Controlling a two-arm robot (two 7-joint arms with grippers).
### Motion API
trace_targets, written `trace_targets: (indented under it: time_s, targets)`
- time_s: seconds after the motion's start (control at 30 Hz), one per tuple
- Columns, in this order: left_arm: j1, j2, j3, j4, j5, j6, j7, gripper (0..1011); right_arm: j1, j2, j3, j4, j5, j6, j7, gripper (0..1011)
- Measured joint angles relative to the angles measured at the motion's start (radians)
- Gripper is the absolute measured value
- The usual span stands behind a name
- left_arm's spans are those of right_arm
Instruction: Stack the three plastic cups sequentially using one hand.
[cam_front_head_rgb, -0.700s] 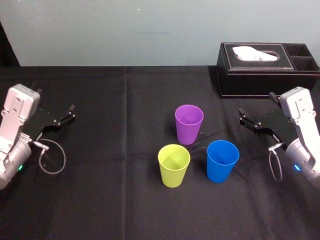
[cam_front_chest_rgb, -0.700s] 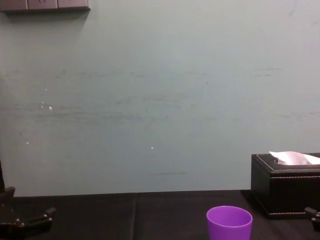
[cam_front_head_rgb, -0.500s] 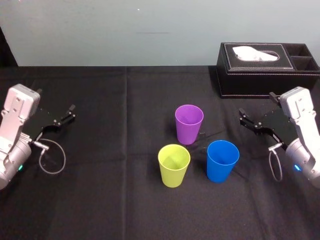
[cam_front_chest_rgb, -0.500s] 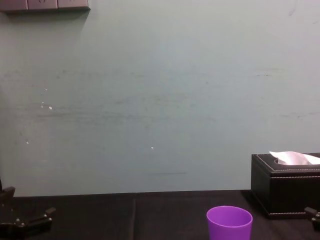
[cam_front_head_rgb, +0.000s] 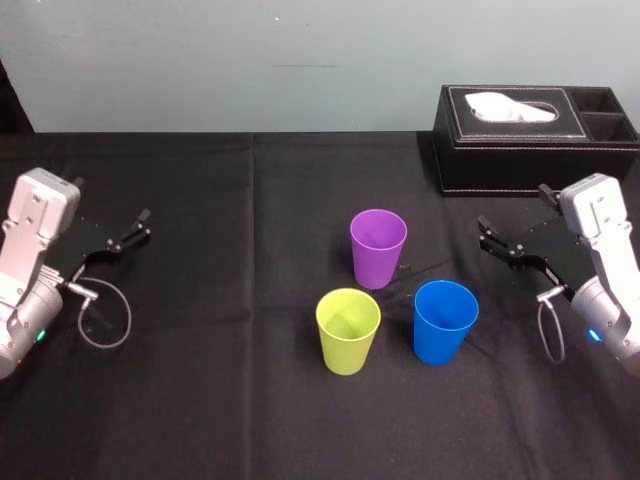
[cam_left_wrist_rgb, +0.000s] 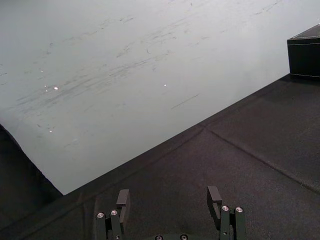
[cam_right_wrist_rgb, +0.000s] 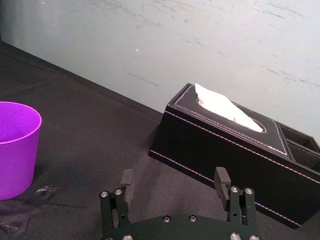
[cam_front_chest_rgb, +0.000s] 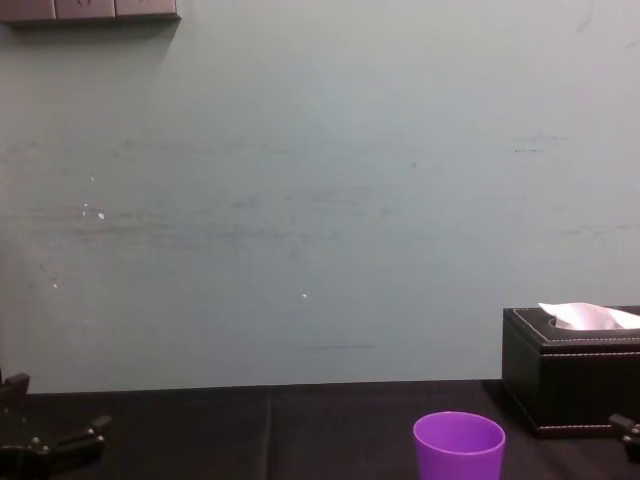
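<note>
Three plastic cups stand upright and apart in the middle of the black table. The purple cup (cam_front_head_rgb: 378, 247) is farthest back. The yellow-green cup (cam_front_head_rgb: 348, 330) is front left and the blue cup (cam_front_head_rgb: 445, 321) front right. The right wrist view has the purple cup (cam_right_wrist_rgb: 15, 147) at its edge, and the chest view sees its rim (cam_front_chest_rgb: 459, 446). My right gripper (cam_front_head_rgb: 513, 210) hangs open and empty to the right of the blue cup, its jaws wide apart in its own wrist view (cam_right_wrist_rgb: 174, 175). My left gripper (cam_front_head_rgb: 135, 232) rests open and empty at the far left (cam_left_wrist_rgb: 168, 195).
A black tissue box (cam_front_head_rgb: 535, 135) with a white tissue stands at the back right, just beyond the right gripper (cam_right_wrist_rgb: 235, 135). A pale wall closes off the table's far edge. Black cloth lies bare between the left gripper and the cups.
</note>
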Motion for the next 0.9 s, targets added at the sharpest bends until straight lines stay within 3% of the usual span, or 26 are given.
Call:
trace_targets:
  time_s: [0.73,0.9]
  targets:
    - [0.000,0.000,0.000,0.000,0.000,0.000,0.000,1011,0.000,-0.002,0.002,0.000,0.000,0.004,0.002,1002]
    - [0.000,0.000,0.000,0.000,0.000,0.000,0.000,1012,-0.018,0.000,0.025,-0.017,0.028,0.024,0.044,1003]
